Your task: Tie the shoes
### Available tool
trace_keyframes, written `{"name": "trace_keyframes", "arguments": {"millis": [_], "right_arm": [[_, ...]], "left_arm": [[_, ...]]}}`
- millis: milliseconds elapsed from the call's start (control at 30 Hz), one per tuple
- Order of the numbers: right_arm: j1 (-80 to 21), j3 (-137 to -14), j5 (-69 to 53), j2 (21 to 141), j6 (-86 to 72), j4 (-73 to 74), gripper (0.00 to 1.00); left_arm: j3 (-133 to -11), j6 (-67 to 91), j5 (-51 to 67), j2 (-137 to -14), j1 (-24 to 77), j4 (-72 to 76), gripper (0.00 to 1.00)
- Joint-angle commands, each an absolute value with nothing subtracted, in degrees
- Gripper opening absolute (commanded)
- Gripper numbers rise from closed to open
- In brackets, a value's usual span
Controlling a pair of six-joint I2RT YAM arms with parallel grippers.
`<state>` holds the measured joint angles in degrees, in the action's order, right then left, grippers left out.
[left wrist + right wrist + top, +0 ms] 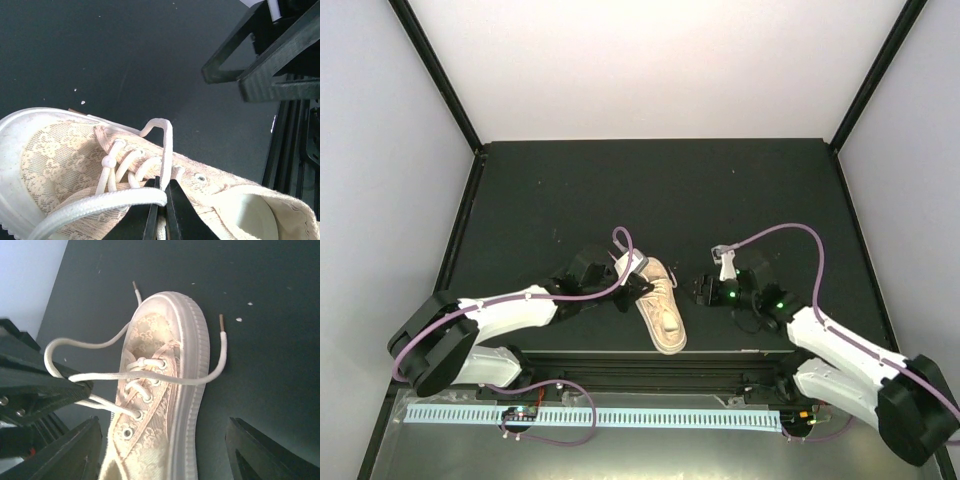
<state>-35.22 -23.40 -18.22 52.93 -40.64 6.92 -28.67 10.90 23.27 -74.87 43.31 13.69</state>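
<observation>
The pale pink-beige sneaker (662,310) lies on the black table between my two grippers, with its cream-white laces (150,377) untied. My left gripper (636,284) is at the shoe's left side, shut on a lace; in the left wrist view its jaws (162,189) pinch the lace over the eyelets. One lace end (223,347) drapes over the sole to the table. The other lace loops out past the left gripper (55,390). My right gripper (702,290) is open and empty, right of the shoe; its fingers (265,452) are short of the shoe's side.
The black table mat (650,190) lies beyond the shoe. The table's near edge rail (640,365) runs just in front of the shoe's near end. White walls enclose the left, right and back. The right gripper's fingers (260,55) show close by in the left wrist view.
</observation>
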Motion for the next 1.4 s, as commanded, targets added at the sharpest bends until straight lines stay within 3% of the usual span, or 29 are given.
{"name": "trace_keyframes", "arguments": {"millis": [0,167,567,667,767,800,900,1133,1233,1367], "right_arm": [[-35.3,-22.3,-23.9,58.1,-28.8,-5.5,0.68],[-35.3,-21.5,-26.3,65.3,-24.7,-14.0,0.61],[-35.4,-23.8,-26.2,82.1,-23.1,-27.2,0.54],[-35.3,-24.6,-28.9,84.5,-23.0,-29.5,0.43],[-35.3,-24.6,-29.6,83.2,-23.3,-29.5,0.21],[-35.3,-24.3,-28.9,81.8,-23.3,-28.8,0.12],[-35.3,-23.9,-27.2,75.2,-22.5,-23.3,0.02],[-37.3,-29.8,-22.1,58.2,-23.0,3.9,0.02],[-41.4,-33.4,-27.7,56.4,-26.4,12.9,0.02],[-50.8,-34.2,-34.4,59.1,-32.9,12.7,0.02]], "left_arm": [[-28.7,10.1,22.3,-74.1,43.2,13.8,0.02],[-28.7,10.5,22.2,-74.4,43.2,14.4,0.02],[-28.9,10.7,22.6,-75.0,43.2,15.4,0.01],[-28.9,10.9,22.5,-75.1,43.2,15.6,0.02],[-28.9,11.2,21.9,-75.1,43.2,15.9,0.02],[-28.9,11.3,21.5,-75.1,43.2,16.1,0.02],[-28.9,11.5,21.2,-75.1,43.1,16.4,0.01],[-29.6,12.1,21.7,-76.5,43.0,18.8,0.02],[-30.4,12.0,22.6,-77.1,43.0,19.3,0.01],[-30.9,11.3,23.5,-77.4,43.0,18.7,0.02]]}}
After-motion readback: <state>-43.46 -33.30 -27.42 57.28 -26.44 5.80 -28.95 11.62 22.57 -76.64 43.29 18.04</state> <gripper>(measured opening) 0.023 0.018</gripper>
